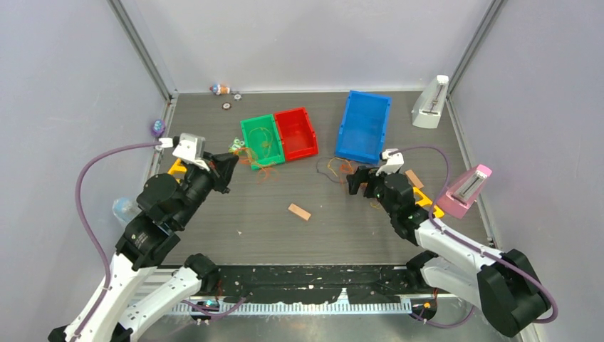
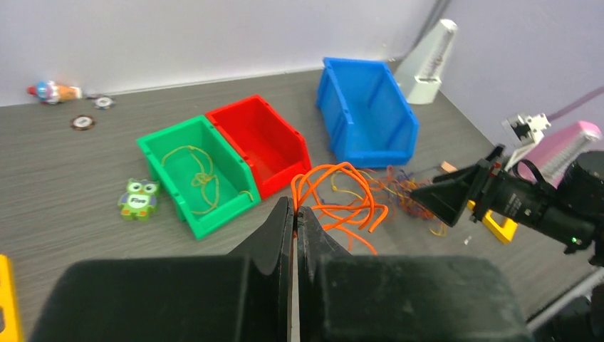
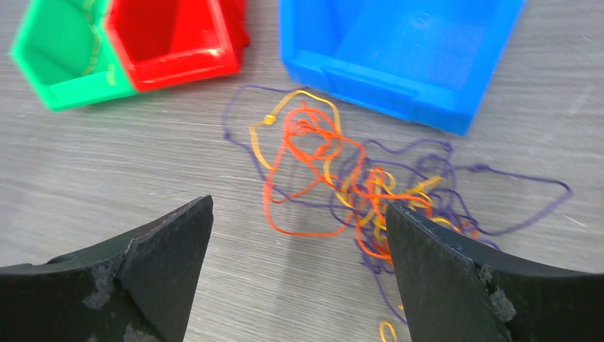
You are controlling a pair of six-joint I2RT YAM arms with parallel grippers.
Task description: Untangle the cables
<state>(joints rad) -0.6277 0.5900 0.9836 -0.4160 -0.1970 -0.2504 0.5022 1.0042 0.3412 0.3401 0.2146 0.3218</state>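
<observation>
A tangle of cables in orange-red, yellow and dark purple lies on the table in front of the blue bin. My right gripper hovers open just short of the tangle, its right finger over the tangle's edge and nothing between its fingers. My left gripper is shut on an orange cable, whose loops hang in front of the fingertips, beside the green bin. A yellow cable lies inside the green bin. In the top view my left gripper is left of the green bin.
A red bin stands between the green and blue bins. A tan block lies mid-table. An owl figure sits left of the green bin. A white device and a pink one stand at the right; small toys lie by the back wall.
</observation>
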